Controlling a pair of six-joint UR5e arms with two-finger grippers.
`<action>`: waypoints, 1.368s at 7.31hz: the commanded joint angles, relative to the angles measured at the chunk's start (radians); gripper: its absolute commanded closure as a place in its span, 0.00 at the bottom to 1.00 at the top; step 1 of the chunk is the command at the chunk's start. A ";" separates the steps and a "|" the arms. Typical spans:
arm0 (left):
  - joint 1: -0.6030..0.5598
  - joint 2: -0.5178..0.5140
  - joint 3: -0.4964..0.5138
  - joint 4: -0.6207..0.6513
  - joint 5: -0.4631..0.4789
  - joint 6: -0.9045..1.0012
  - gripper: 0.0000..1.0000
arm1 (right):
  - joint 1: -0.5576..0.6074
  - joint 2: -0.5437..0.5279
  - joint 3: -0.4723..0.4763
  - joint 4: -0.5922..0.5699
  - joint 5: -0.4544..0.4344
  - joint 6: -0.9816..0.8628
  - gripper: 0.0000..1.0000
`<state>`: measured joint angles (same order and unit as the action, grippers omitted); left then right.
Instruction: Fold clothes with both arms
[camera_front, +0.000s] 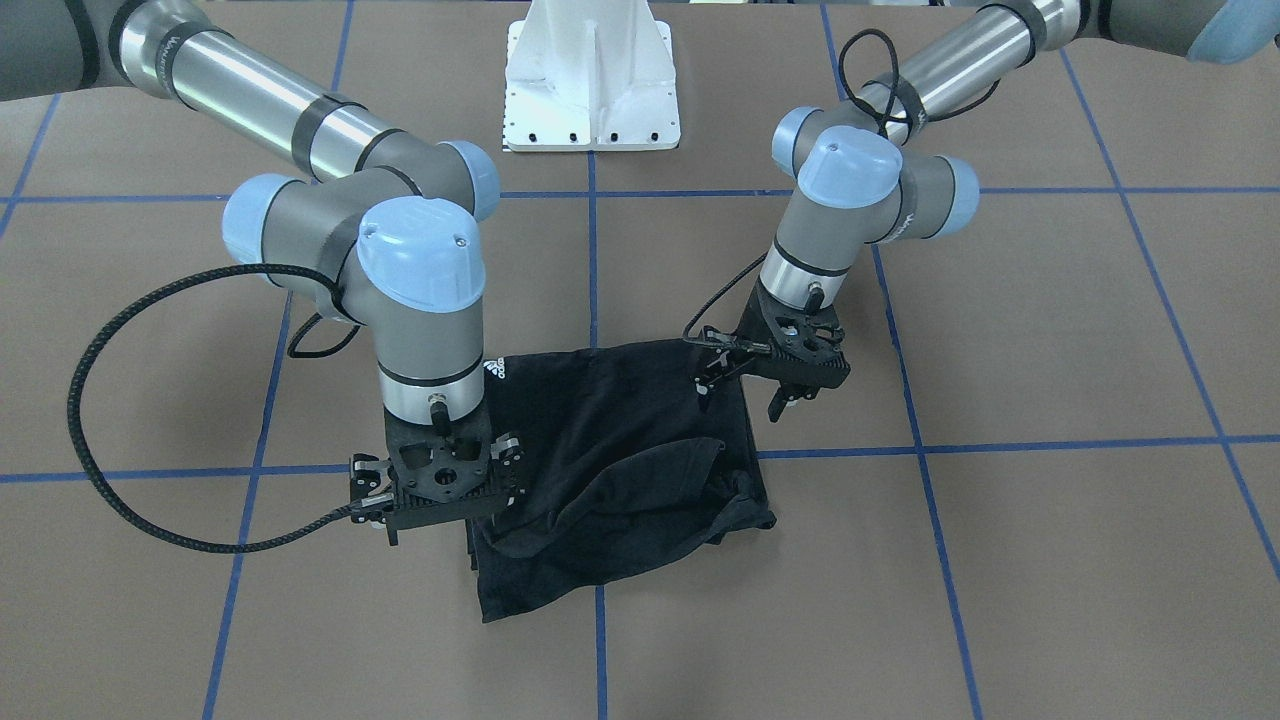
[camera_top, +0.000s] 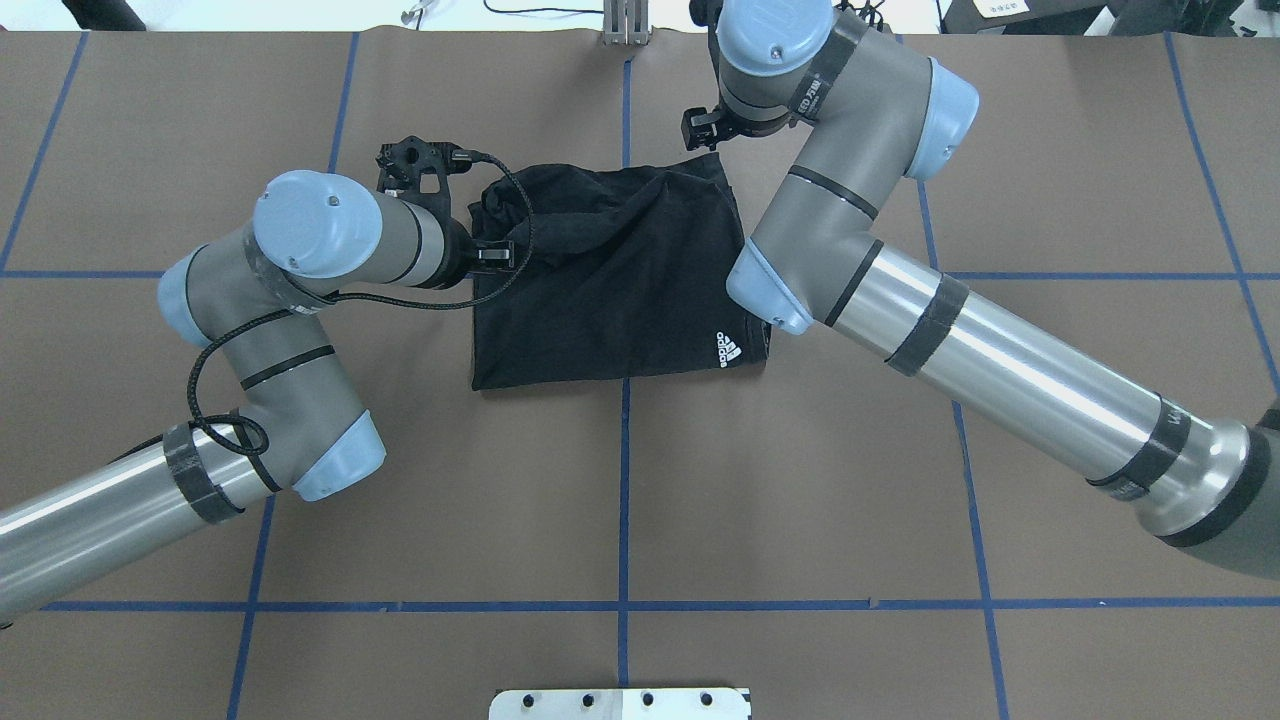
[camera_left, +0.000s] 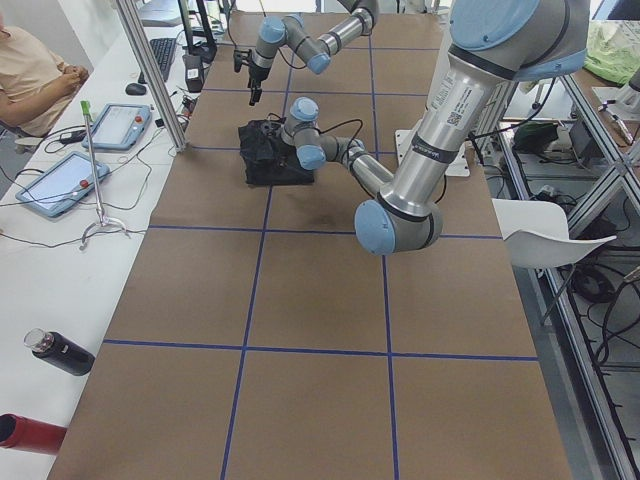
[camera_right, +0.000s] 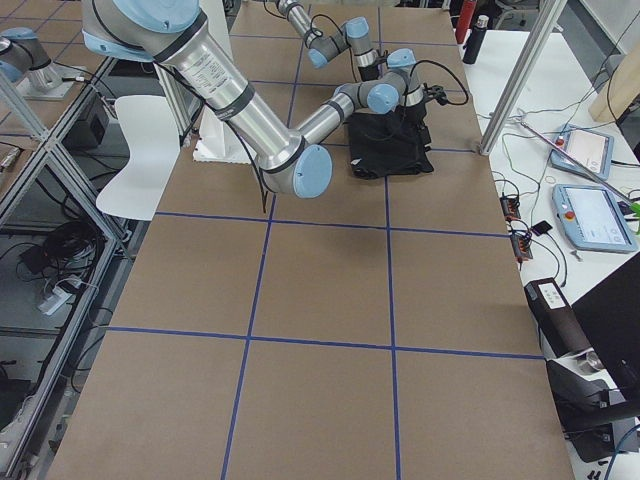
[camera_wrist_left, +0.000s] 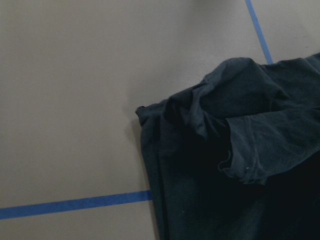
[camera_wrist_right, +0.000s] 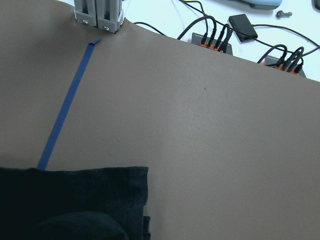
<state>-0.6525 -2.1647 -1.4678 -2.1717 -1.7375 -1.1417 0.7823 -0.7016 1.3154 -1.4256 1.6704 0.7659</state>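
Observation:
The black T-shirt (camera_front: 560, 420) lies folded into a rough rectangle on the brown table, its white three-stripe logo (camera_top: 728, 350) at one corner. A loose sleeve (camera_front: 650, 480) is bunched across its far half. My left gripper (camera_front: 788, 402) hovers at the shirt's edge with its fingers wide apart and no cloth between them. The left wrist view shows the shirt's corner and sleeve (camera_wrist_left: 240, 150). My right gripper (camera_front: 440, 515) hangs over the opposite far corner. It is open. The right wrist view shows only a shirt corner (camera_wrist_right: 65, 200).
The white pedestal base (camera_front: 590, 90) stands behind the shirt. Blue tape lines (camera_top: 625, 480) grid the table. Along the far side are an aluminium post (camera_wrist_right: 97, 15) and cables. A side bench holds tablets (camera_left: 60, 185) and bottles (camera_left: 55, 352), with a seated person (camera_left: 30, 70) beside it.

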 joint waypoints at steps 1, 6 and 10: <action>0.007 -0.043 0.078 -0.062 0.001 -0.021 0.54 | 0.005 -0.027 0.030 -0.001 0.006 -0.011 0.00; -0.050 -0.116 0.119 -0.073 -0.005 0.006 1.00 | 0.003 -0.036 0.030 0.002 0.005 -0.013 0.00; -0.169 -0.325 0.447 -0.074 -0.004 0.048 1.00 | -0.003 -0.044 0.030 0.002 -0.004 -0.011 0.00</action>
<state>-0.7865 -2.4429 -1.1104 -2.2442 -1.7422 -1.1139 0.7813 -0.7430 1.3453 -1.4235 1.6685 0.7546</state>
